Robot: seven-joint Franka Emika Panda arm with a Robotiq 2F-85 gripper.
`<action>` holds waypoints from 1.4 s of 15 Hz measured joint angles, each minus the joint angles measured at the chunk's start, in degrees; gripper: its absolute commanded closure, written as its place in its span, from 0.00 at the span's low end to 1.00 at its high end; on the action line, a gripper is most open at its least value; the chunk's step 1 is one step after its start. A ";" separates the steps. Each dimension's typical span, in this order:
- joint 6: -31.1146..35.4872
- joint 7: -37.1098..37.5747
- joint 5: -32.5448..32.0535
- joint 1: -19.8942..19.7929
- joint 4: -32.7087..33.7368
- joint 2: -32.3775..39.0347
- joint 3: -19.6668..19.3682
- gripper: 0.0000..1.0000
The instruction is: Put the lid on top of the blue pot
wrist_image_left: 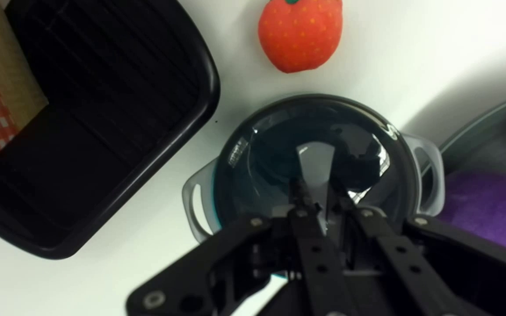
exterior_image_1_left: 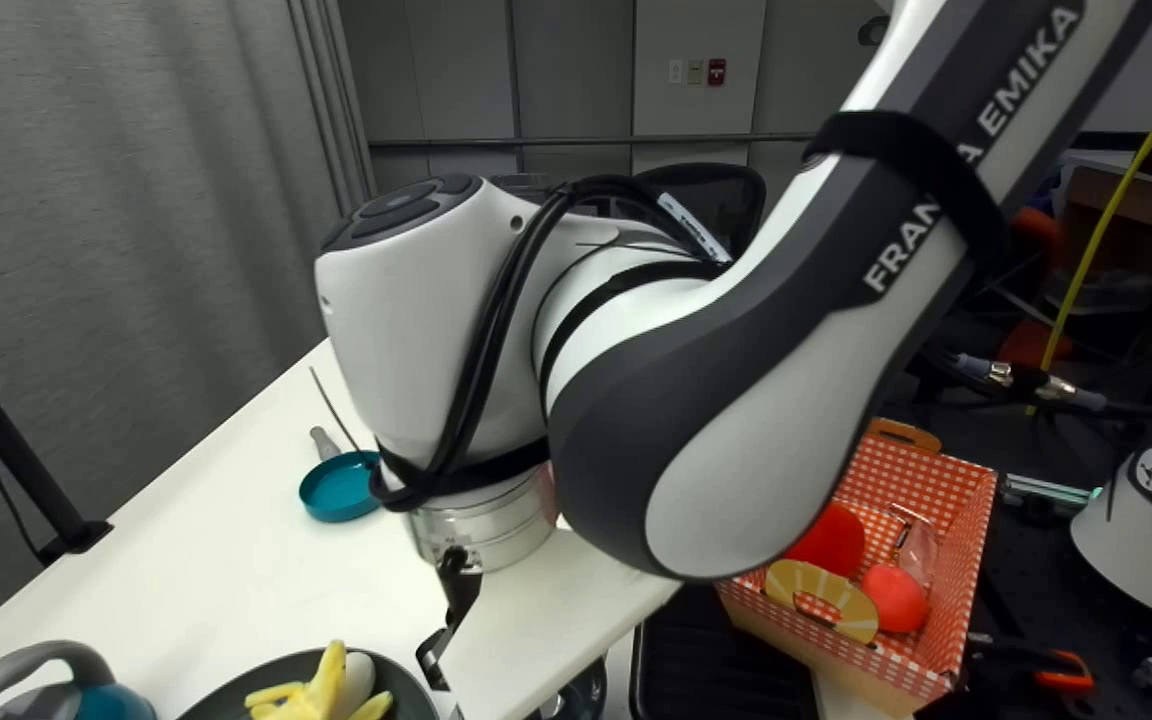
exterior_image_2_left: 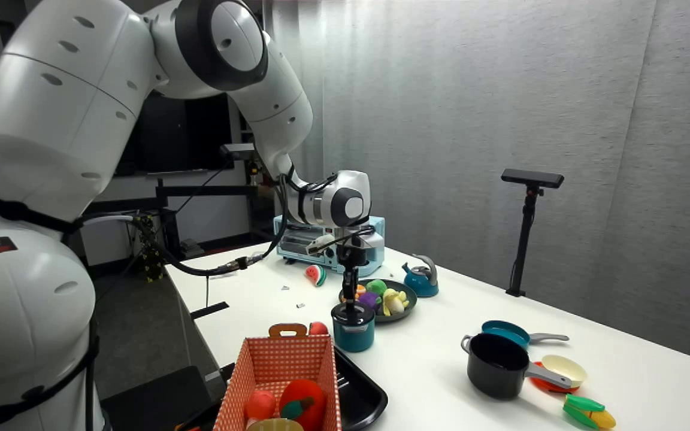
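The lid (wrist_image_left: 277,158) covers the mouth of the blue pot (exterior_image_2_left: 354,339); whether it is fully seated, I cannot tell. Directly above the pot, the hand (wrist_image_left: 321,197) is drawn nearly together, pinching the lid's grey handle (wrist_image_left: 316,160). Just beside the pot, a dark pan (wrist_image_left: 486,149) holds purple, green and yellow toy food (exterior_image_2_left: 393,301). Between the pot and a checked basket (exterior_image_2_left: 285,354) of red toy pieces (exterior_image_2_left: 302,398) lies a black tray (wrist_image_left: 147,109). Well apart from the blue pot, a black pot (exterior_image_2_left: 495,374) stands on the surface (exterior_image_2_left: 435,365).
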 measured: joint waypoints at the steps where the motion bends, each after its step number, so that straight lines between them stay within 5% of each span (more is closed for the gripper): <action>1: 0.30 -0.08 0.03 -0.12 -0.29 -0.15 0.00 0.60; 2: 0.50 -0.13 0.10 -0.21 -0.48 -0.26 0.00 0.60; 10: 0.69 -0.68 0.18 -1.53 -2.34 -0.72 -0.02 0.00; 21: 0.70 -0.78 0.18 -1.83 -2.94 -0.74 0.00 0.00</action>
